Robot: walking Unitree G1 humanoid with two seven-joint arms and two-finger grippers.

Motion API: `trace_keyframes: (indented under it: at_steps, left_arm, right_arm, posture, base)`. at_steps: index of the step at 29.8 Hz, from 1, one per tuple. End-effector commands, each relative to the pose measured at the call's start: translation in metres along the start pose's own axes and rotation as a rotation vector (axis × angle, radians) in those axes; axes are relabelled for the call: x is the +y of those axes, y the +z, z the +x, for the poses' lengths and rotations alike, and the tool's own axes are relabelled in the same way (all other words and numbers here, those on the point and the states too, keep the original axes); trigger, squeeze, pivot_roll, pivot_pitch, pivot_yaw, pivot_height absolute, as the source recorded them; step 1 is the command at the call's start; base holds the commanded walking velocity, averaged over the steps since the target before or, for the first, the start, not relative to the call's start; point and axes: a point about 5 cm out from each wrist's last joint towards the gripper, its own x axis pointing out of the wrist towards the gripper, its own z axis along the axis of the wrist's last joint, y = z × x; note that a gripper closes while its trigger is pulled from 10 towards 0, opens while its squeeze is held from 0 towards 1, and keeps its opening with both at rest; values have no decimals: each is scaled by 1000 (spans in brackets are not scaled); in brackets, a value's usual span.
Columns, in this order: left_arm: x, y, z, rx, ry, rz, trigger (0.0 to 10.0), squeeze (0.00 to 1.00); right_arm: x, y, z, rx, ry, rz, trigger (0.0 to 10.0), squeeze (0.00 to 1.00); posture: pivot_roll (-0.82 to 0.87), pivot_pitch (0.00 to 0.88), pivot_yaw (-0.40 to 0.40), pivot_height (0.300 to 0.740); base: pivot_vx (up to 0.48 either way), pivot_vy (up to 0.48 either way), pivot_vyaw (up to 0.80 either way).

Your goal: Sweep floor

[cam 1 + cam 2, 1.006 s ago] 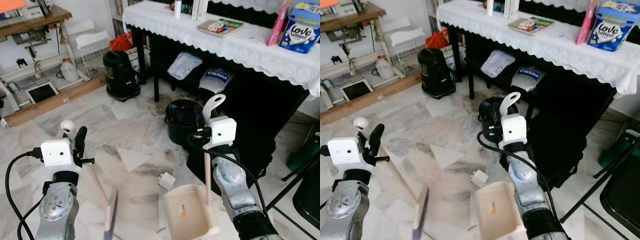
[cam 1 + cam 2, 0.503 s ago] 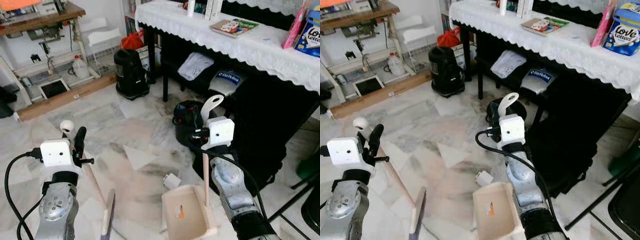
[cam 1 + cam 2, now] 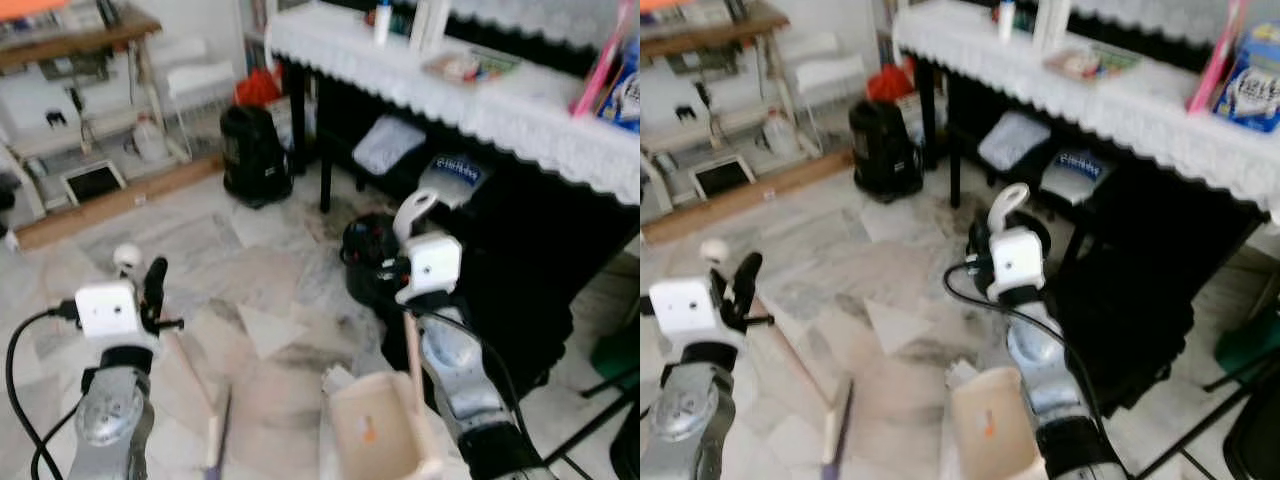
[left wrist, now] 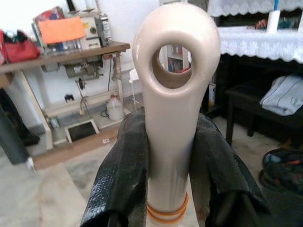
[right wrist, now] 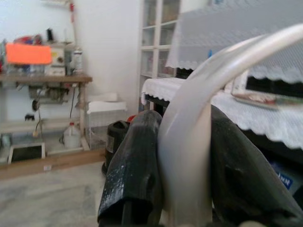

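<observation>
Two end effectors grip tools: the left end effector clamps the broom at 8 o'clock, the right end effector clamps the dustpan at 5 o'clock.

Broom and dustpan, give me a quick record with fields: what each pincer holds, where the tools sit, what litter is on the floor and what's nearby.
left pincer: shut on the broom handle, just below its hanging loop
broom head: low over the marble floor, in front of the robot
right pincer: shut on the dustpan handle
dustpan: beige, tray down near the floor
litter: small white scrap by the dustpan's far edge
nearby: black bin beside the lace-covered table
image: blurred
</observation>
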Motion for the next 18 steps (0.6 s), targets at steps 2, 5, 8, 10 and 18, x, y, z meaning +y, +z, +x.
trace_keyframes:
  at_steps: [2, 5, 8, 10, 18]
  left_arm:
    - [-3, 10, 2, -53, -6, -4, 10000, 0]
    - [-4, 10, 2, -55, -11, -5, 10000, 0]
    - [-4, 10, 2, -54, -12, -7, 10000, 0]
    - [-5, 9, 2, -52, -14, -6, 10000, 0]
    - [-13, 0, 3, 12, -82, -74, 10000, 0]
  right_arm:
    - [-9, 5, 2, -27, -15, -25, 10000, 0]
    - [-9, 5, 2, -24, -15, -26, 10000, 0]
    - [-10, 3, 1, -20, -12, -30, 10000, 0]
    - [-10, 1, -1, -15, -11, -34, 10000, 0]
    - [-17, -12, -10, 12, -41, -66, 10000, 0]
  posture:
    - [16, 66, 42, 740]
    - [15, 69, 43, 740]
    - [13, 71, 43, 740]
    - [12, 70, 42, 740]
    - [12, 60, 42, 740]
  base:
    - [287, 0, 0]
    - [0, 0, 0]
    - [0, 0, 0]
    - [0, 0, 0]
    - [0, 0, 0]
